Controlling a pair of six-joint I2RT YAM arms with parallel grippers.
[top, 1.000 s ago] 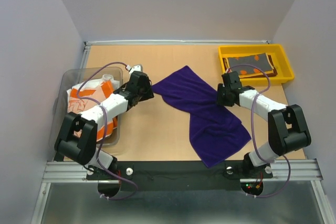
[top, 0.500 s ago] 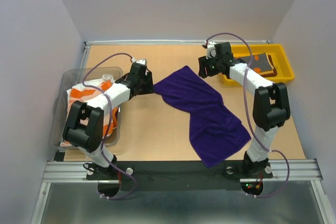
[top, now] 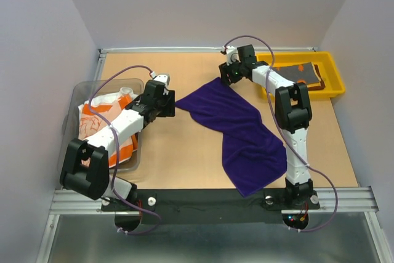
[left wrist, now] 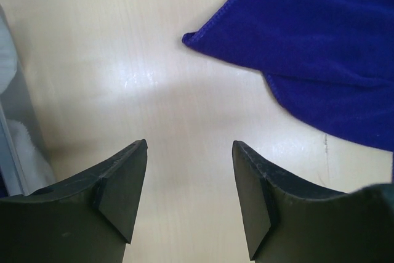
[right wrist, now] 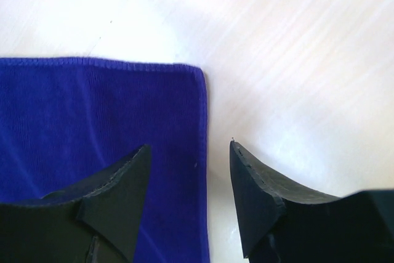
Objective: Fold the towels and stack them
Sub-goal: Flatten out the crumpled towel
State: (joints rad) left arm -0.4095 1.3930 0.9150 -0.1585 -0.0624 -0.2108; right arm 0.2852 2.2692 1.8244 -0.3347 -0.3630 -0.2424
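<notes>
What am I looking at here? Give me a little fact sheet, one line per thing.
surface: tan wooden table
deep purple towel: spread out, rumpled, mid-table
clear plastic bin: left side, holds orange-and-white patterned cloth
yellow plastic tray: far right, holds dark cloth with orange spots
left gripper: jaws open over bare table beside the towel's left corner
right gripper: jaws open over the towel's far corner

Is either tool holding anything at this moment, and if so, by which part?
Nothing is held. The left tool and right tool are both open, the left over bare table beside the purple towel's left corner, the right over its far corner.
</notes>
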